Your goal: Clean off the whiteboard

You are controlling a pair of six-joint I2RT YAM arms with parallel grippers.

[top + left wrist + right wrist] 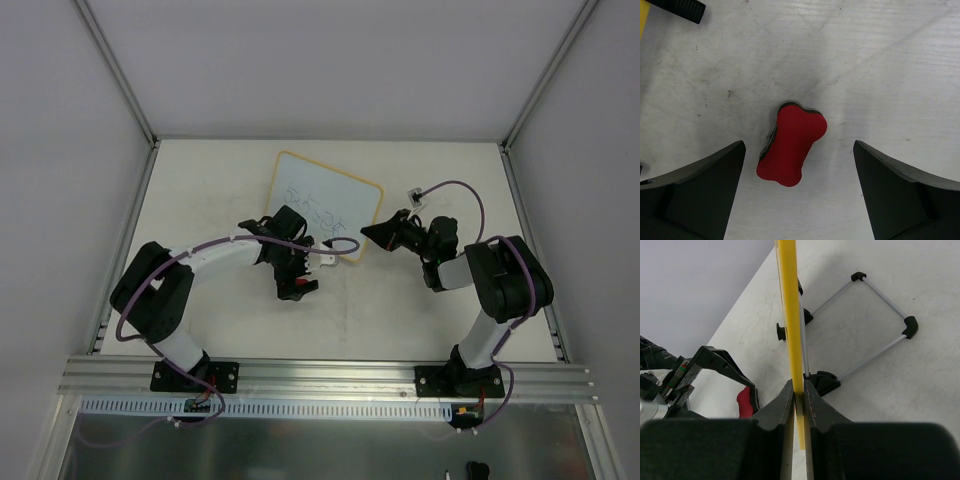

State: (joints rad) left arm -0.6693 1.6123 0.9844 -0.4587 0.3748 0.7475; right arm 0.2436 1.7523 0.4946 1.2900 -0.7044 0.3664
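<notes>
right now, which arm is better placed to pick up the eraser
Left. The left gripper hangs open with the red eraser lying between its fingers; the right gripper is shut on the whiteboard by its yellow edge.

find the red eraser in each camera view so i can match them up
Top external: the red eraser is a small red patch left of centre, under the left gripper.
Left wrist: mid-frame, between the open gripper's two fingers.
Right wrist: lower left, partly hidden by the left gripper.
Shared landmark: the whiteboard with its yellow frame, top-left corner in the left wrist view, edge-on in the right wrist view.
</notes>
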